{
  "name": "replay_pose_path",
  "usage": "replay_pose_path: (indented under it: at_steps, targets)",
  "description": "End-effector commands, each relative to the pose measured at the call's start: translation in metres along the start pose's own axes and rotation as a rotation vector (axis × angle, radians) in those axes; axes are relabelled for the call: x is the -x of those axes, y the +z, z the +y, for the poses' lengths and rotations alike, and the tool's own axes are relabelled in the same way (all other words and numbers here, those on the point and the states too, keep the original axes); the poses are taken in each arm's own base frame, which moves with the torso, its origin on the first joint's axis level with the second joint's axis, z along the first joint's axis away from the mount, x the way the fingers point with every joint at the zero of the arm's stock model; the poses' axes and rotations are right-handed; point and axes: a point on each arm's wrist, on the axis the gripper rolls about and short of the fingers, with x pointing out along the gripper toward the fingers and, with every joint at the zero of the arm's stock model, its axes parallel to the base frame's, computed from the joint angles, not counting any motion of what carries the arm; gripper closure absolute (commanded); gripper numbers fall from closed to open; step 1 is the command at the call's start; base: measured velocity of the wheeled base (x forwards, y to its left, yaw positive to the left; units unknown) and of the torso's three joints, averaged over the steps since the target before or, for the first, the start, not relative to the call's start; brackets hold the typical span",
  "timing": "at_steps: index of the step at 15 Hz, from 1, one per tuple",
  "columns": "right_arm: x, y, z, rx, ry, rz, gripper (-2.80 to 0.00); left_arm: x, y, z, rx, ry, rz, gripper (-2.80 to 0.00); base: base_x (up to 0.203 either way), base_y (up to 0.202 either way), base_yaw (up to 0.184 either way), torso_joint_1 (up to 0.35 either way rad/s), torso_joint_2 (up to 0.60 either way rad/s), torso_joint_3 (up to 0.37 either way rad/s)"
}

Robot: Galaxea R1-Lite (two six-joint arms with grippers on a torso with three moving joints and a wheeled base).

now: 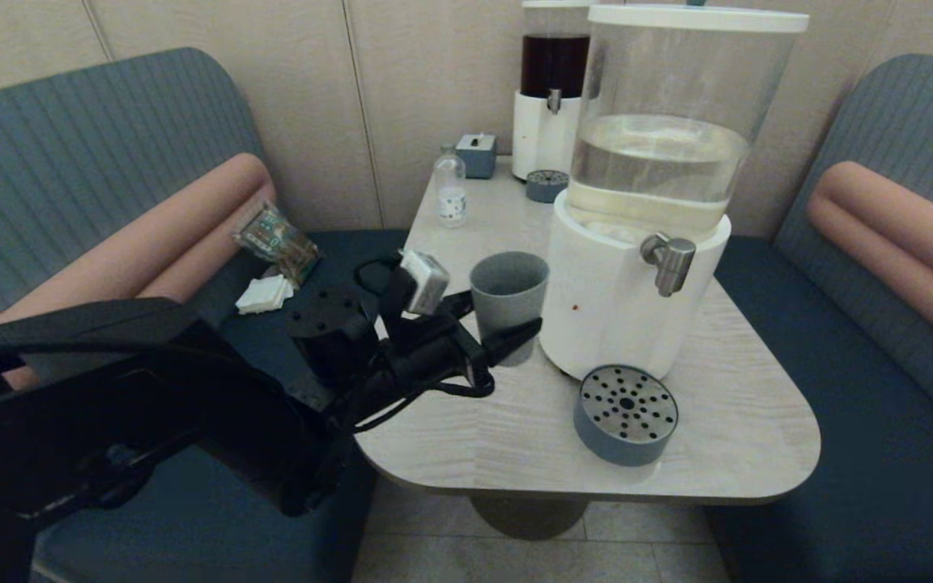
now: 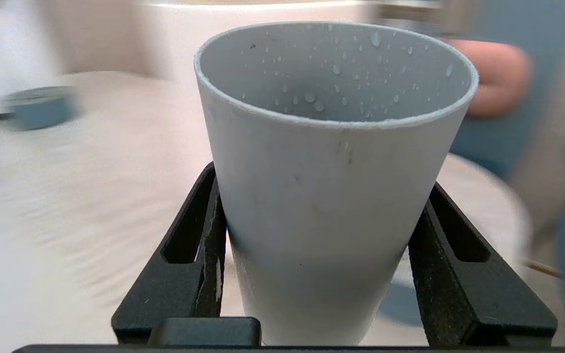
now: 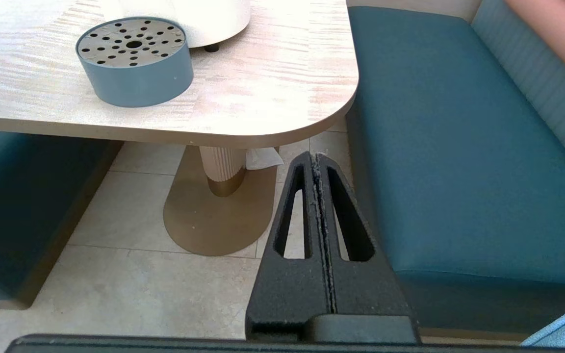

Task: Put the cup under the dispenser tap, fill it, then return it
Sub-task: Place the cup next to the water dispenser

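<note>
The grey-blue cup (image 1: 509,293) stands upright left of the big white-based dispenser (image 1: 608,312), beside it and not under the steel tap (image 1: 667,261). My left gripper (image 1: 504,322) is shut on the cup's lower half, one black finger on each side. In the left wrist view the cup (image 2: 331,162) fills the space between the fingers (image 2: 204,230), and water drops dot its inner wall; its bottom is hidden. My right gripper (image 3: 316,159) is shut on nothing, parked low beside the table's right corner over the floor.
A round perforated drip tray (image 1: 626,413) (image 3: 134,59) sits below the tap near the table's front edge (image 1: 596,486). At the back stand a dark-red dispenser (image 1: 551,89), a small tray (image 1: 547,185), a clear bottle (image 1: 450,190) and a blue box (image 1: 477,154). Benches flank both sides.
</note>
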Motion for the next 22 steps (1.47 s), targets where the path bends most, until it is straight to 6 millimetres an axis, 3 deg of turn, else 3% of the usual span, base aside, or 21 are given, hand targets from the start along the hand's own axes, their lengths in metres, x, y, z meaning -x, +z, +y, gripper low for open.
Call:
replay_pose_path:
  at_steps: [1, 4, 8, 11, 16, 22]
  targets:
    - [0.0, 0.0, 0.0, 0.0, 0.0, 0.002, 0.0, 0.012, 0.008, 0.037, -0.032, 0.088, -0.025, 0.0, 0.0, 0.0, 0.0, 0.0, 0.0, 0.0]
    - [0.0, 0.0, 0.0, 0.0, 0.0, 0.003, 0.0, 0.014, -0.002, 0.085, -0.041, 0.182, -0.039, 0.0, 0.0, 0.0, 0.0, 0.0, 0.0, 0.0]
    - [0.0, 0.0, 0.0, 0.0, 0.0, 0.002, 0.0, 0.01, -0.045, 0.132, -0.042, 0.257, -0.011, 0.0, 0.0, 0.0, 0.0, 0.0, 0.0, 0.0]
    - [0.0, 0.0, 0.0, 0.0, 0.001, 0.002, 0.0, 0.008, -0.079, 0.144, -0.014, 0.273, 0.033, 0.0, 0.0, 0.0, 0.0, 0.0, 0.0, 0.0]
    - [0.0, 0.0, 0.0, 0.0, 0.001, 0.002, 0.0, 0.011, -0.113, 0.159, -0.002, 0.294, 0.059, 0.0, 0.0, 0.0, 0.0, 0.0, 0.0, 0.0]
    - [0.0, 0.0, 0.0, 0.0, 0.0, 0.003, 0.0, 0.015, -0.127, 0.162, 0.008, 0.301, 0.074, 0.0, 0.0, 0.0, 0.0, 0.0, 0.0, 0.0]
